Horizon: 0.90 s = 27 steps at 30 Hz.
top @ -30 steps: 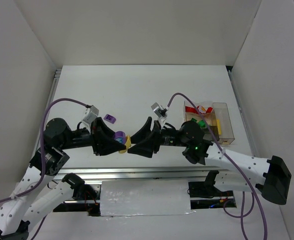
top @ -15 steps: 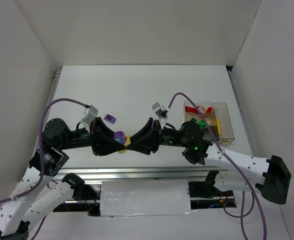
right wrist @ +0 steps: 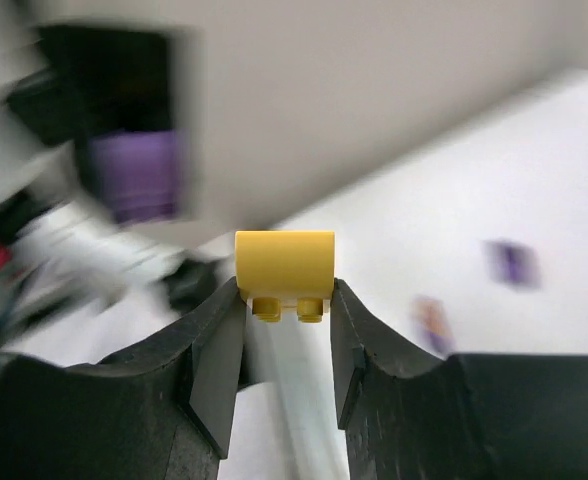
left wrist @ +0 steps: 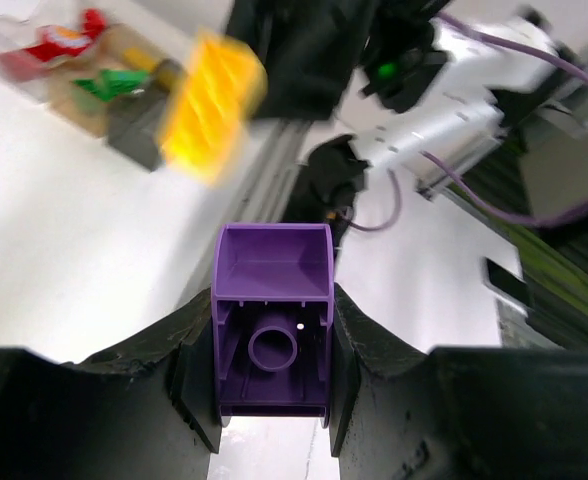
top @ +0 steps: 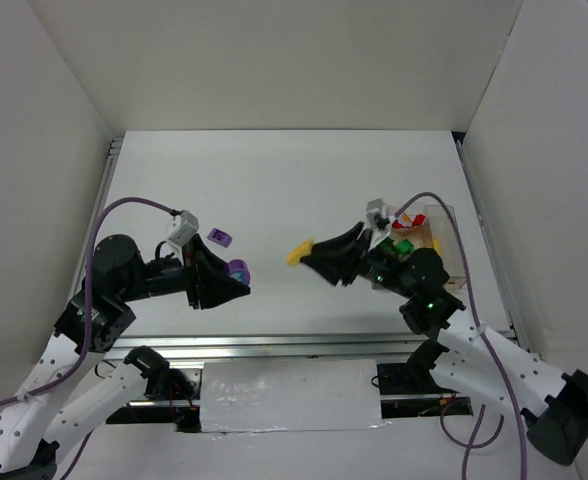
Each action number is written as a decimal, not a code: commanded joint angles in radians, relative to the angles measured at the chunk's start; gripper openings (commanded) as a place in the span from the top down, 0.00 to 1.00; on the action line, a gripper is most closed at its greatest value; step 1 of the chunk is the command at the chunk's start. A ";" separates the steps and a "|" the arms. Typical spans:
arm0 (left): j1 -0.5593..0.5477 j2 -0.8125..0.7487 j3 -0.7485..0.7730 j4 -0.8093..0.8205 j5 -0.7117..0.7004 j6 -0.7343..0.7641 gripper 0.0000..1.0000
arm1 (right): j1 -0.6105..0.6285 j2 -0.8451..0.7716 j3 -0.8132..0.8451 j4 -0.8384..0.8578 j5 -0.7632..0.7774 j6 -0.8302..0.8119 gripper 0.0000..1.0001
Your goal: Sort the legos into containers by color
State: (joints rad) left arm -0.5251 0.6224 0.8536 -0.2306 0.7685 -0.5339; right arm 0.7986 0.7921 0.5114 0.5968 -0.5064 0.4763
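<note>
We see the purple brick (left wrist: 272, 335) as smooth moulded plastic with a soft sheen, and a small highlight sits in its hollow underside. The yellow brick (right wrist: 284, 262) has the same glossy plastic look. The fingers (left wrist: 94, 400) of the left gripper (left wrist: 272, 325) and of the right gripper (right wrist: 284, 300) look like matt black plastic. At three o'clock on the table (top: 274, 170), the containers (top: 450, 235) are clear, slightly smoky, shiny plastic. The table itself is smooth matt white. Along its six o'clock edge runs a brushed metal rail (top: 274, 345), with a crinkled silvery foil patch (top: 289, 395) beyond it. The arm shells (top: 494, 352) are smooth white plastic.
</note>
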 commanded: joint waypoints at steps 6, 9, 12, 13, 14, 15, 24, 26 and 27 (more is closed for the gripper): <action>0.005 0.042 0.104 -0.308 -0.537 0.115 1.00 | -0.668 0.027 0.217 -0.929 0.867 0.154 1.00; 0.005 0.072 0.070 -0.309 -0.552 0.129 1.00 | -0.869 0.105 0.231 -0.916 0.902 0.148 1.00; 0.005 0.092 0.041 -0.291 -0.520 0.137 1.00 | -0.950 0.235 0.272 -0.920 0.929 0.172 1.00; 0.007 0.095 0.038 -0.291 -0.515 0.138 1.00 | -0.958 0.264 0.276 -0.908 0.939 0.183 1.00; 0.005 0.097 0.032 -0.291 -0.512 0.138 1.00 | -0.966 0.315 0.276 -0.893 0.933 0.186 1.00; 0.007 0.097 0.025 -0.286 -0.502 0.137 1.00 | -0.972 0.337 0.280 -0.872 0.928 0.186 1.00; 0.005 0.096 0.004 -0.282 -0.454 0.149 1.00 | -0.996 0.564 0.384 -0.902 1.003 0.223 0.96; 0.005 0.092 0.001 -0.280 -0.449 0.149 1.00 | -1.003 0.590 0.394 -0.901 0.993 0.225 0.91; 0.005 0.092 -0.002 -0.280 -0.449 0.149 1.00 | -1.004 0.595 0.395 -0.896 0.991 0.229 0.82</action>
State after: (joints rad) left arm -0.5220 0.7292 0.8577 -0.5472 0.2935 -0.4137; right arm -0.1955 1.3746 0.8581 -0.2935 0.4454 0.6838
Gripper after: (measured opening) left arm 0.476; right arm 0.427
